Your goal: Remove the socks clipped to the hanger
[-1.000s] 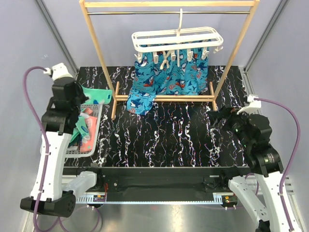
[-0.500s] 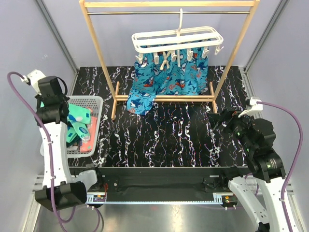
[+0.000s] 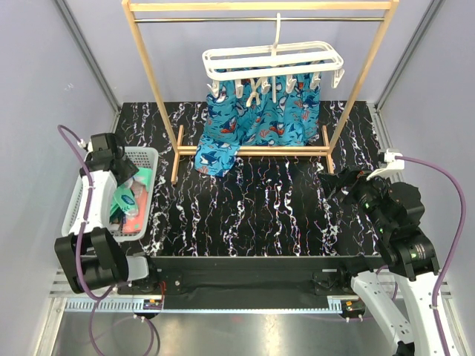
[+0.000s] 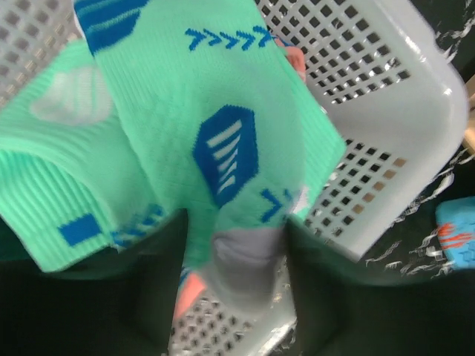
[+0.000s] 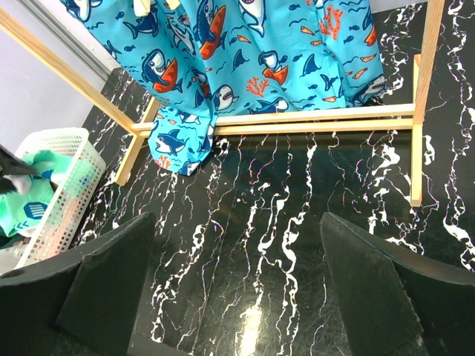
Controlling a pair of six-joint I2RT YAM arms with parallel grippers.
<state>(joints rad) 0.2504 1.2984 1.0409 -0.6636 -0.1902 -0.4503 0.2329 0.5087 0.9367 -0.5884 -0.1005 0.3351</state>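
The white hanger (image 3: pixel 273 61) hangs from the rail, with bright blue shark-print cloth hanging under it. My left gripper (image 3: pixel 122 174) (image 4: pixel 236 226) is low over the white mesh basket (image 3: pixel 141 152). Its jaws stand open. A mint-green sock (image 4: pixel 215 119) (image 3: pixel 122 199) lies draped in front of them, its grey toe loose in the gap. A coral-pink sock (image 3: pixel 133 221) lies in the basket. My right gripper (image 3: pixel 338 182) (image 5: pixel 236 222) hovers open over the black table at the right, nothing between its fingers.
The tall wooden rail stand (image 3: pixel 152 74) straddles the back of the marbled table (image 3: pixel 260 215); its base bars (image 5: pixel 312 122) run under the hanging cloth. The basket (image 5: pixel 63 141) sits at the table's left edge. Grey walls close in both sides.
My left arm has swung down from a raised pose into the basket, and its jaws have opened off the mint-green sock. The right arm has barely moved.
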